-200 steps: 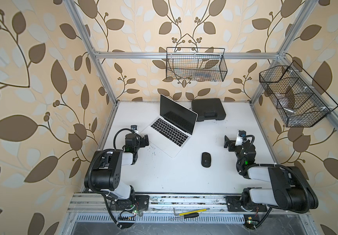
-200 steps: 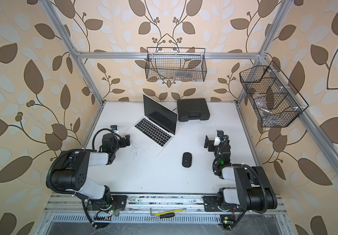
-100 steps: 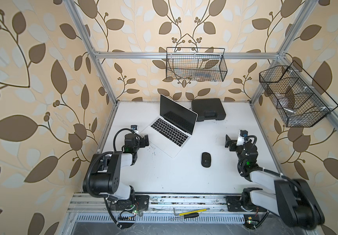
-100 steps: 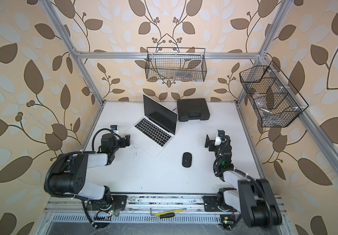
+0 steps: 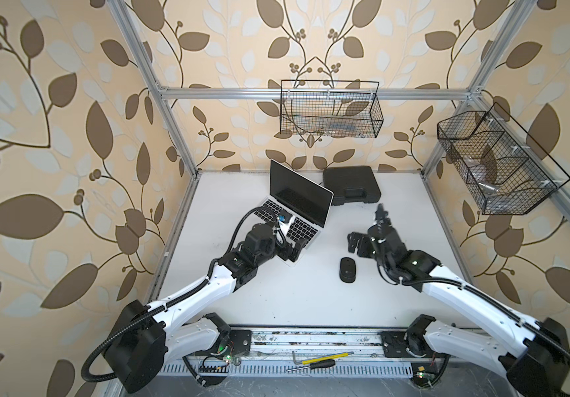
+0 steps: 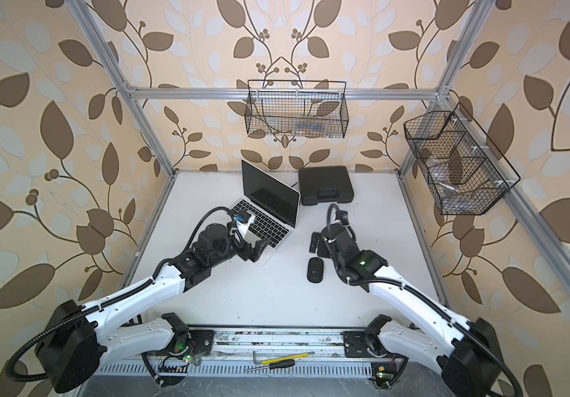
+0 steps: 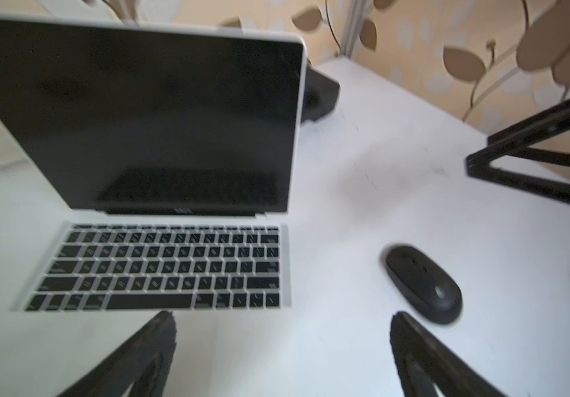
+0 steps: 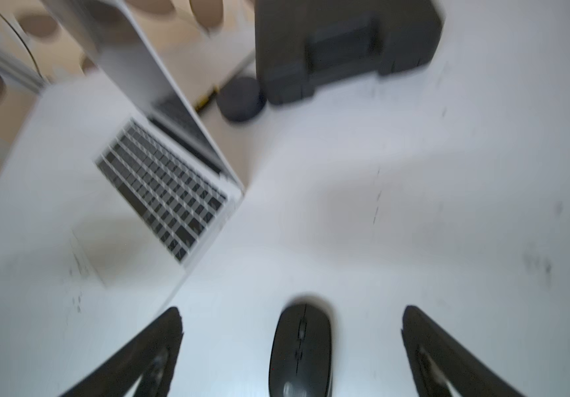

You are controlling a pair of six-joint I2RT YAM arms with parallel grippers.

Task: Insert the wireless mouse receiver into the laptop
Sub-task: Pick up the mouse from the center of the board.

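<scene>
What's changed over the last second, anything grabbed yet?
Both arms unfolded and reached out. The left gripper moved inward to the laptop's near corner, and the right gripper moved inward, close to the mouse. Both sets of fingers are spread and nothing has been grabbed. The laptop, mouse and black case have not moved.

Open laptop (image 6: 271,196) near black mouse (image 6: 314,270)
</scene>
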